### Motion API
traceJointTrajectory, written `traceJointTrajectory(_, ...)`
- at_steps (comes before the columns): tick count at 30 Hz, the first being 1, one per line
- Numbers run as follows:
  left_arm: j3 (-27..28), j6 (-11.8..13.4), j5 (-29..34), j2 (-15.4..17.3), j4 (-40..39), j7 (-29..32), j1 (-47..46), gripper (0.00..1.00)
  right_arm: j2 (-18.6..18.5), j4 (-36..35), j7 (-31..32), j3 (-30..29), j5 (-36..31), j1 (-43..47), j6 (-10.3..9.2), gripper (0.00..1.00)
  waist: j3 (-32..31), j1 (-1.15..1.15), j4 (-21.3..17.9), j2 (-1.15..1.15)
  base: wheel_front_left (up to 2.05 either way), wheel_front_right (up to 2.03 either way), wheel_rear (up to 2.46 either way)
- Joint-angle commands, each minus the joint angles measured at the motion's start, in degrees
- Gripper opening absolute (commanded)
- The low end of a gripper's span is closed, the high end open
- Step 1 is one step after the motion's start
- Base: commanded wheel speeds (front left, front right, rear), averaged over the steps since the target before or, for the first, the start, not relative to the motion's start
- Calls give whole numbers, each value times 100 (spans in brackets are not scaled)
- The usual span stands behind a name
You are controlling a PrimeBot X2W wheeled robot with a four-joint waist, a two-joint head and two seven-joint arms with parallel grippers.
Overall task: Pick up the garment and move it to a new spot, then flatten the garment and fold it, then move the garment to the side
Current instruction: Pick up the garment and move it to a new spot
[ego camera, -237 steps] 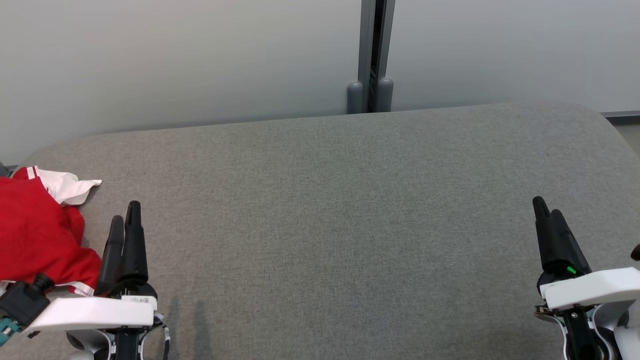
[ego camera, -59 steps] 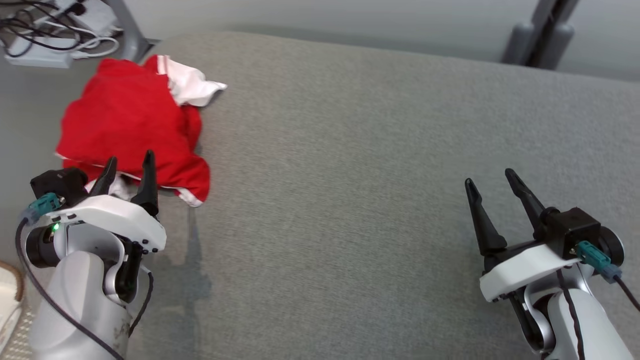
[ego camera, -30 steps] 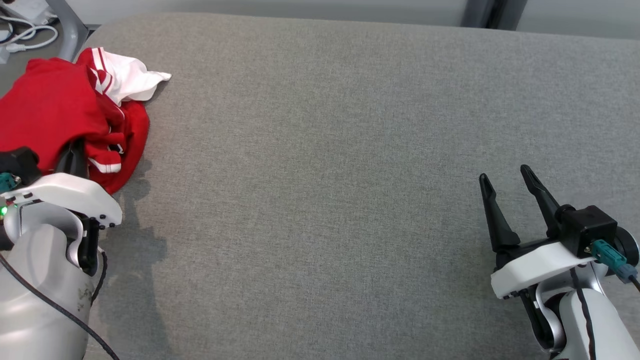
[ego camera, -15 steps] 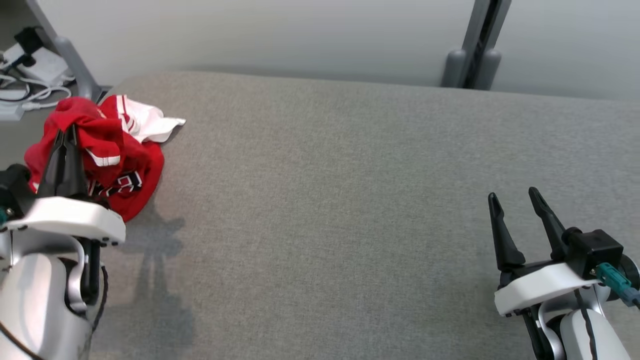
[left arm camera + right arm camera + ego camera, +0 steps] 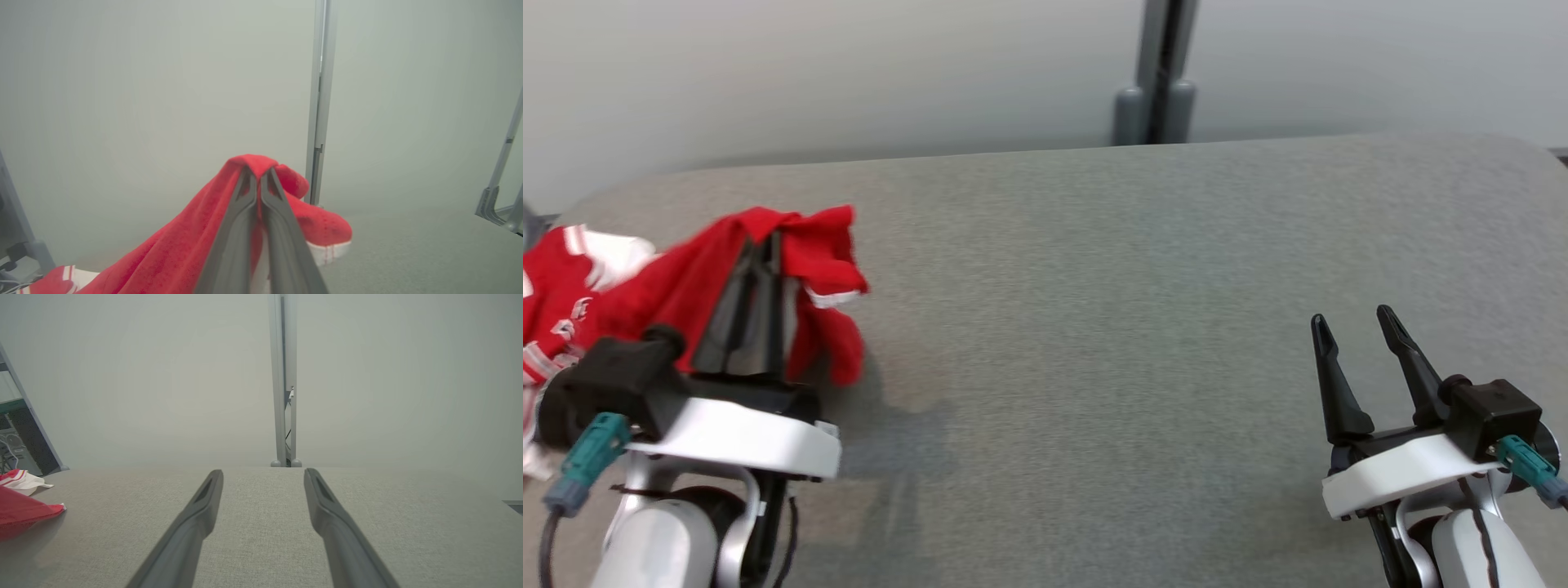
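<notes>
Ahead of both tools spreads the grey counter (image 5: pixel 1143 327), with open room between them that I judge suits the new spot; the red garment (image 5: pixel 645 286) drapes over the left tool (image 5: pixel 761 245), whose tips pinch a fold so the cloth lifts, its tail trailing to that tool's left; the right tool (image 5: pixel 1350 317) hovers spread wide, holding nothing, likely ready for flattening.
</notes>
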Motion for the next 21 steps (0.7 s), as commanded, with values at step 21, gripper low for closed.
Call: traceJointTrajectory(21,-1995,-1100,162,-778,2005,437,-1733,0,-22,97,-365,228,697,-149,-2,100,1253,0,-2514,0,0,0,0)
